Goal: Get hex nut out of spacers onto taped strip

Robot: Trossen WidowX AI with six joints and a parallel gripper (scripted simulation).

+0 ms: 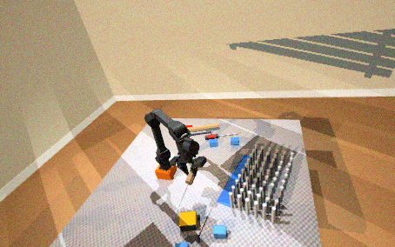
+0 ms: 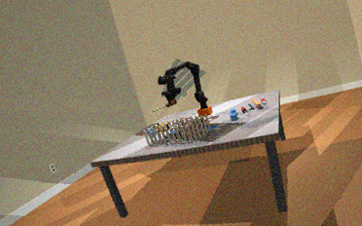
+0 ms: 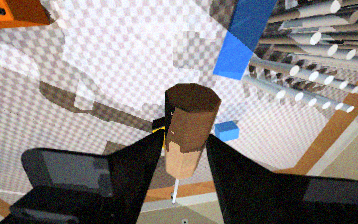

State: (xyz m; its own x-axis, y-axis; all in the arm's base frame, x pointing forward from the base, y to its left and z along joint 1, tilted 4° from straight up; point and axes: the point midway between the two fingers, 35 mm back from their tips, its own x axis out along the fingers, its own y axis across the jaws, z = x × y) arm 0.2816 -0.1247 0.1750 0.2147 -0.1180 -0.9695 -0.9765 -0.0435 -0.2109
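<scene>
One gripper (image 1: 190, 173) (image 2: 171, 103) (image 3: 185, 135), partly open, clamped on one wooden-handled tool (image 1: 190, 178) (image 2: 172, 103) (image 3: 192, 117). Its single thin shaft slants down off the handle in the top view; tool is up in the air, outside the field. Spacers (image 1: 273, 215) (image 2: 177, 132) (image 3: 281, 94): dozens, upright, too packed for an exact count. One blue taped strip (image 1: 224, 197) (image 2: 213, 127) (image 3: 232, 55) along their near side. Hex nut: can't make it out in any view. Four blue blocks (image 1: 219, 231) (image 2: 233, 114) (image 3: 226, 130), one yellow block (image 1: 188, 220) (image 3: 157, 128). One red-handled screwdriver (image 1: 211, 136) (image 2: 244, 110) near two of the blues.
</scene>
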